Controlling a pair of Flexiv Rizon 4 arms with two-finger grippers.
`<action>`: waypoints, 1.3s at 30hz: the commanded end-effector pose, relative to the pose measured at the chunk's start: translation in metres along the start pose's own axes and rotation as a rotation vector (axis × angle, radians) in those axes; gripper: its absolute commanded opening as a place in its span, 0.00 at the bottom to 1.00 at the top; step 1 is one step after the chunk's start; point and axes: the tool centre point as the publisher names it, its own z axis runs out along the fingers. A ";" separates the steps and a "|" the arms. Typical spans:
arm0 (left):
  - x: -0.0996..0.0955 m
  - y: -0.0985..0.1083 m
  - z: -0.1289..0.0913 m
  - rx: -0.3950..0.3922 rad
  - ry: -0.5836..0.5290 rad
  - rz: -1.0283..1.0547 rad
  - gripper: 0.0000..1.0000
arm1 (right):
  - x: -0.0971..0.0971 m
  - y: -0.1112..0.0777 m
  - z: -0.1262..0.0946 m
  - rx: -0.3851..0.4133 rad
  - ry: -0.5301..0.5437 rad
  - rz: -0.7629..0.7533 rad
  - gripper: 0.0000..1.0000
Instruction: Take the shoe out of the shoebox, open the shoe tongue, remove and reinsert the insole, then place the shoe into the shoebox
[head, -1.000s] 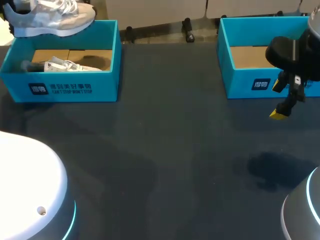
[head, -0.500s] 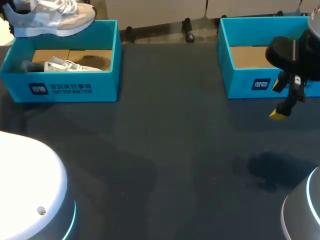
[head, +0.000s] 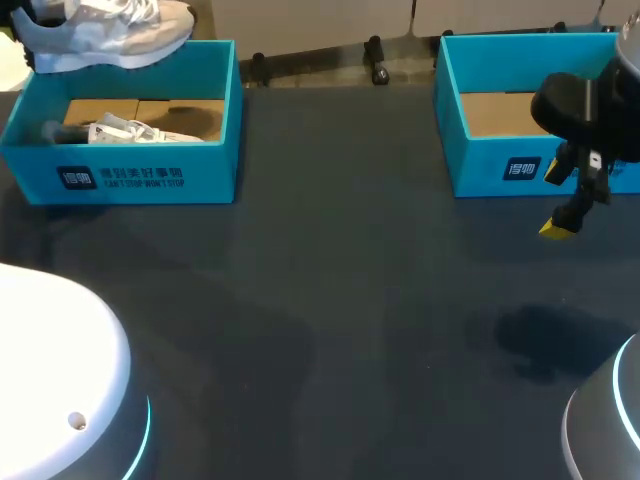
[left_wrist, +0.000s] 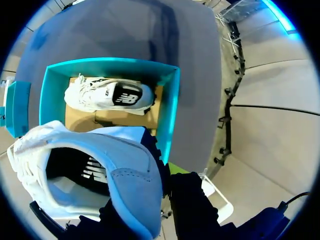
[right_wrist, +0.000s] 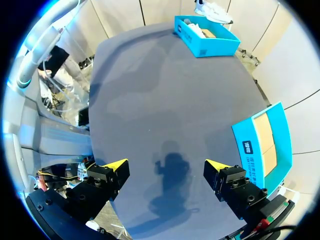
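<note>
Head view: a pale grey-and-white lace-up sneaker (head: 105, 35) hangs above the far rim of the open teal cardboard shoebox (head: 150, 178). The left gripper (left_wrist: 159, 192) is clamped on its heel. The right gripper (right_wrist: 166, 167) is spread wide and empty. Removal looks done; the tongue, insole and return are not yet done.

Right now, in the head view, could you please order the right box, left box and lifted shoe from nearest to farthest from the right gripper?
1. Right box, close beside the right gripper.
2. Left box, across the table, far left.
3. Lifted shoe, above that box's back edge.
</note>
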 end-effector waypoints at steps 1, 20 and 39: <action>-0.002 0.006 0.012 -0.004 -0.004 0.001 0.00 | -0.002 0.001 0.001 0.004 0.003 0.001 1.00; -0.004 0.018 0.033 -0.042 0.041 -0.039 0.00 | -0.002 0.001 0.001 0.004 0.003 0.001 1.00; -0.019 -0.004 0.072 -0.060 0.072 0.022 0.00 | -0.002 0.001 0.001 0.004 0.003 0.001 1.00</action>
